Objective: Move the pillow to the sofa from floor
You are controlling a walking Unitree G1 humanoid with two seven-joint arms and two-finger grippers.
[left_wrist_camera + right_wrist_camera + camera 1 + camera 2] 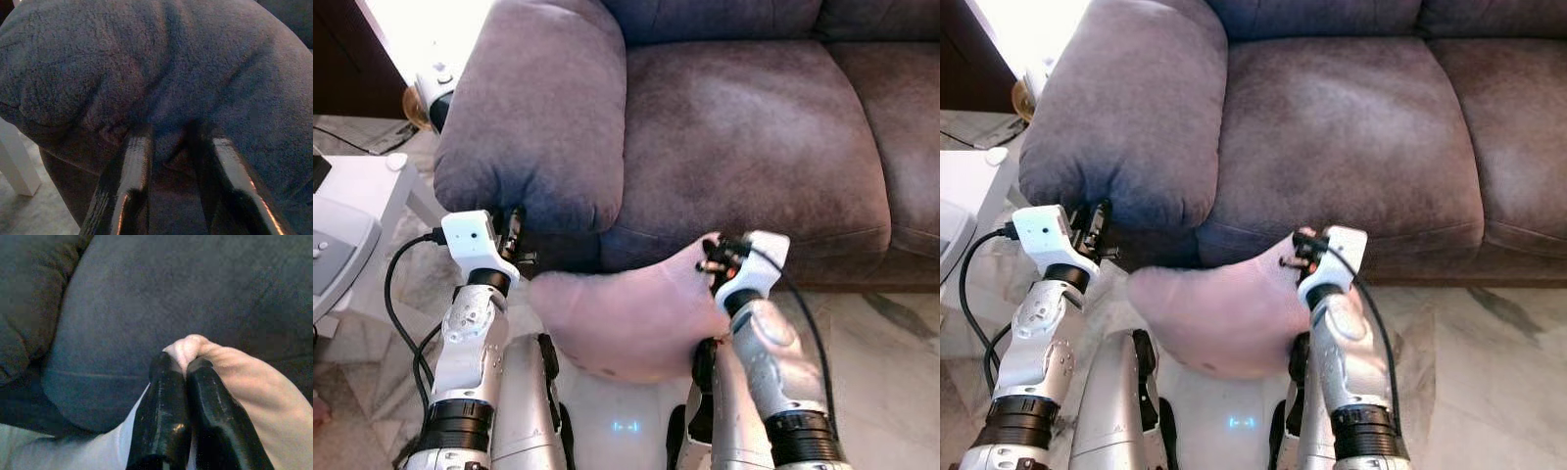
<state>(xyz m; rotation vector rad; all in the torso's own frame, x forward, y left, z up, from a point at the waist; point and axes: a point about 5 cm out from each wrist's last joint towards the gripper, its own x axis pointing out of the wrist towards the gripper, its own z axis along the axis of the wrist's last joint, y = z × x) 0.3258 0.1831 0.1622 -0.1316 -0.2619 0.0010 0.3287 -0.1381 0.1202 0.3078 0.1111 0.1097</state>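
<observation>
Nearest the head camera, the two silver forearms frame a pale pink pillow (626,318) that hangs in front of the robot's torso, clear of the marble floor (891,343).

Right gripper (185,367): the two black fingers are pressed together on a bunched corner of the pillow. A corner pinch gives the narrow fingers enough gathered fabric to hold, so the soft body sags below and to the left of the grip point.

Left gripper (178,152): the fingers stand spread with nothing between them, close against the front of the sofa armrest (533,108). This arm carries no load; the left edge of the pillow lies just beside it.

Position of the load: the pillow is below and in front of the seat cushion (754,137) of the grey-purple sofa, level with the cushion's front edge. The judged stage is mid-transfer, with lift done and placement not yet made. The next move calls for raising the pinched corner above the seat edge, then reaching forward. The hanging bulk could catch on the sofa front.
</observation>
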